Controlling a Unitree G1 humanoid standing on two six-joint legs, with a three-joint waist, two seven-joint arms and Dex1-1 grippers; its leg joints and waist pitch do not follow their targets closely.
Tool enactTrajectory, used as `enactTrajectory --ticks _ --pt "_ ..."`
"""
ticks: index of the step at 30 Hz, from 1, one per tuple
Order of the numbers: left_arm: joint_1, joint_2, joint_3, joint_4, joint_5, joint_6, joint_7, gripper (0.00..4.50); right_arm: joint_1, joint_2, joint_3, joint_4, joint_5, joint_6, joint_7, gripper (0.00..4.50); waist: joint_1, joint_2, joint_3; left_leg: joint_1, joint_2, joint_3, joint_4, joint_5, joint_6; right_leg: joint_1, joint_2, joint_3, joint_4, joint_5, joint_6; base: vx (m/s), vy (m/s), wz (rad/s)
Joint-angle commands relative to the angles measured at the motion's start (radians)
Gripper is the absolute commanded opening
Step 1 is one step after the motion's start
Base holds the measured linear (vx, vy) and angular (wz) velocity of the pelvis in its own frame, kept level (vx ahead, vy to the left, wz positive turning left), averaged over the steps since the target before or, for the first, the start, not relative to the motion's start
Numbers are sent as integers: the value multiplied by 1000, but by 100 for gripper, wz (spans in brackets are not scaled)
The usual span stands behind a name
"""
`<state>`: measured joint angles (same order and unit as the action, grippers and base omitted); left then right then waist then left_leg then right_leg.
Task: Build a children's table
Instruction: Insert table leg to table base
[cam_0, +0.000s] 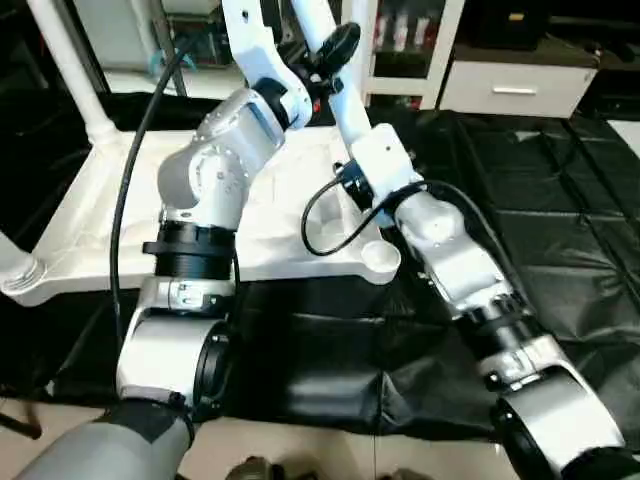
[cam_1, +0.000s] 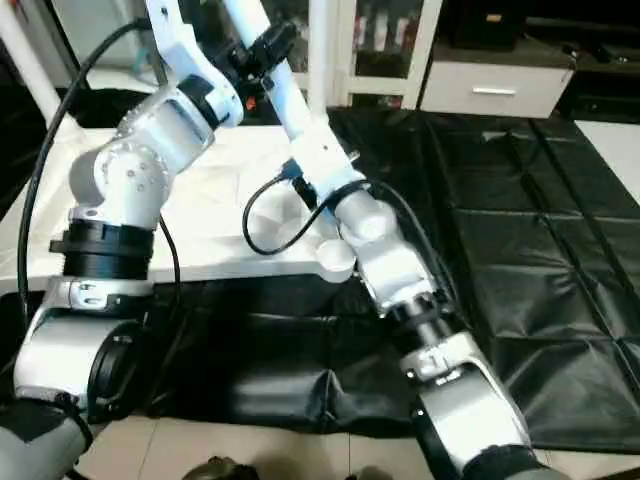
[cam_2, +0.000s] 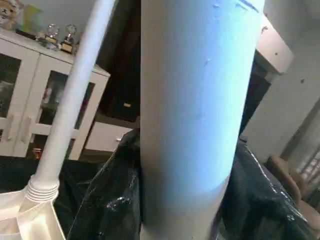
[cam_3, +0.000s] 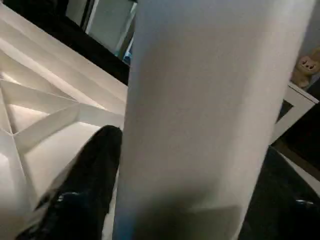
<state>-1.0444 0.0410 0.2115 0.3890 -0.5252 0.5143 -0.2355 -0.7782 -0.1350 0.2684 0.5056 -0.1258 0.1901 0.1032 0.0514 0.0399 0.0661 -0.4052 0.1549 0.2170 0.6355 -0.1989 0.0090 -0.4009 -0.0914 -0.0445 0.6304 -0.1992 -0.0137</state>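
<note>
One white leg (cam_0: 345, 105) slants across the upper middle of the left eye frame, above the far edge of the white square top (cam_0: 290, 215). The top lies ribbed side up at centre-left. The left end effector (cam_0: 330, 48), roughly half open, clasps the leg high up. The right end effector (cam_0: 355, 185) sits at the leg's lower end; whether it grips the leg cannot be told. The near corner socket (cam_0: 380, 255) is empty, just left of the right forearm. A second leg (cam_0: 65, 70) stands in the far socket at upper left. All of this rests on the black-covered tabletop (cam_0: 560, 230). White cabinets (cam_0: 510, 85) stand beyond it at upper right.
</note>
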Motion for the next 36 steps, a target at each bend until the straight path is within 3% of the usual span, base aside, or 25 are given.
enactTrajectory --ticks 1,3,11,13,20,21,22,26,27,28,30,31,34,36 --pt "-19 -3 12 -22 0 -24 27 171 -13 3 -1 27 -6 -16 -7 305 -3 -4 -87 35 63 -43 -76 -94 0 49 -59 37 -59 23 -238 0 0 0" --pt "-22 0 21 -12 6 -40 42 171 -19 5 -2 49 -10 -33 -6 275 -3 -5 -87 36 64 -42 -76 -92 11 48 -58 36 -57 26 -244 0 0 0" --pt "-25 3 26 3 22 -60 42 171 -33 10 -6 112 -17 -95 21 225 -4 -3 -87 38 66 -41 -75 -96 18 45 -57 36 -57 28 -252 0 0 0" --pt "-25 2 20 7 21 -67 41 171 -38 14 -13 127 -15 -110 25 208 -4 2 -86 38 65 -41 -75 -97 20 46 -58 35 -57 33 -255 0 0 0" --pt "-29 11 3 18 35 -61 16 170 -53 8 -33 144 0 -136 44 196 -8 7 -87 39 66 -43 -76 -111 16 47 -56 34 -55 52 -263 0 0 0" --pt "-29 11 3 18 35 -60 15 226 -53 8 -33 144 0 -136 44 196 -8 6 -87 39 66 -43 -77 -114 16 47 -57 34 -56 49 -263 0 0 0" --pt "-20 10 16 -7 -18 -14 -24 240 -52 9 -57 132 35 -150 82 195 -9 7 -88 40 66 -41 -76 -118 14 48 -58 34 -54 52 -267 0 0 0" --pt "5 22 29 -29 -102 68 -114 261 -35 2 -97 93 113 -161 183 194 -10 7 -85 39 67 -41 -77 -128 22 47 -57 34 -55 50 -280 0 0 0" --pt "13 31 26 -35 -120 92 -145 274 -25 4 -116 74 160 -143 235 194 -10 6 -86 40 65 -39 -76 -130 31 49 -57 34 -53 59 -285 0 0 0" --pt "18 41 26 -40 -146 124 -182 281 -14 -3 -129 52 199 -126 289 194 -12 -2 -85 37 66 -40 -77 -126 40 50 -57 34 -54 59 -290 0 0 0" --pt "36 75 14 -65 -212 208 -302 294 44 -60 -131 -63 317 -45 508 194 -9 0 -83 35 67 -41 -77 -120 61 53 -57 34 -53 56 -296 0 0 0" --pt "41 88 7 -76 -227 221 -348 307 68 -83 -128 -108 359 -12 582 194 -1 2 -83 40 69 -41 -76 -118 77 55 -57 34 -54 57 -295 0 0 0" --pt "49 124 -27 -94 -204 188 -432 326 128 -148 -114 -222 458 88 747 194 4 -1 -82 37 74 -43 -78 -105 84 55 -57 34 -54 53 -295 0 0 0" --pt "56 137 -24 -118 -245 203 -502 339 161 -198 -109 -279 515 168 824 194 10 1 -82 38 76 -42 -78 -116 73 52 -60 34 -55 24 -298 0 0 0"
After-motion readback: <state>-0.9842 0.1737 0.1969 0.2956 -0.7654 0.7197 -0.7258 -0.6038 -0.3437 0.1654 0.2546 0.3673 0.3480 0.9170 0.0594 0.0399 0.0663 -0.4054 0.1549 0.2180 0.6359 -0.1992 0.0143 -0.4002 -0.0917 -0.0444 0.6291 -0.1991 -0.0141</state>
